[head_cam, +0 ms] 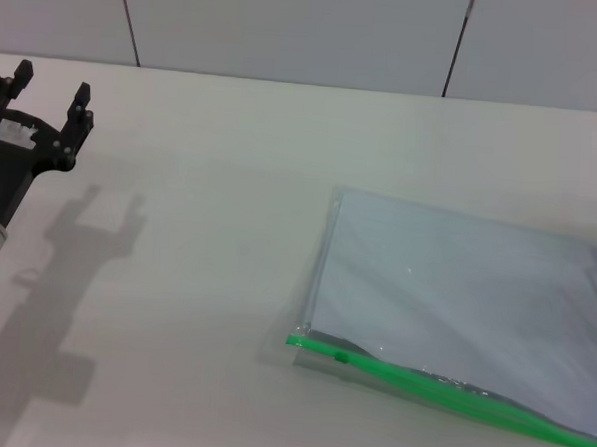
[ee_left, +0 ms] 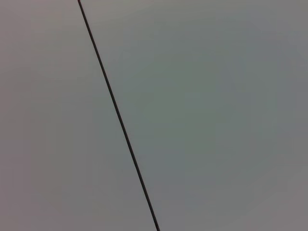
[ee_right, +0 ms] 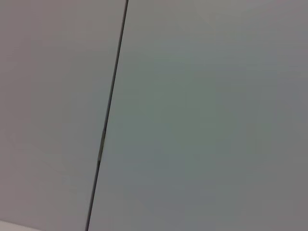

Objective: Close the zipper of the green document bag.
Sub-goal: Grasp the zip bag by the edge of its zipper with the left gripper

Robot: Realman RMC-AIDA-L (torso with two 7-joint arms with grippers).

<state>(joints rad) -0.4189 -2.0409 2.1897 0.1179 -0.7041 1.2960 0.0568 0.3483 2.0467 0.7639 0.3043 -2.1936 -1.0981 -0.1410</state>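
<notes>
Pale table (head_cam: 208, 229), grey panelled wall (head_cam: 289, 28)

plastic pouch on a matt tabletop

the green document bag (head_cam: 455, 302) looks like thin translucent plastic, bluish-grey, smooth with a soft sheen and a few tiny bright glints. the zipper (head_cam: 450, 392) along its near long edge is bright green plastic, smooth and slightly glossy, with a small darker green slider (head_cam: 342, 357) on it. the table (head_cam: 208, 229) is a pale off-white surface, smooth and matt, taking soft shadows without any glare. the left gripper (head_cam: 51, 95) is matt black hard plastic or metal, which of the two cannot be told. the wall panels (ee_left: 216, 106) are flat, matt grey, parted by a thin dark seam (ee_left: 118, 113).
</notes>
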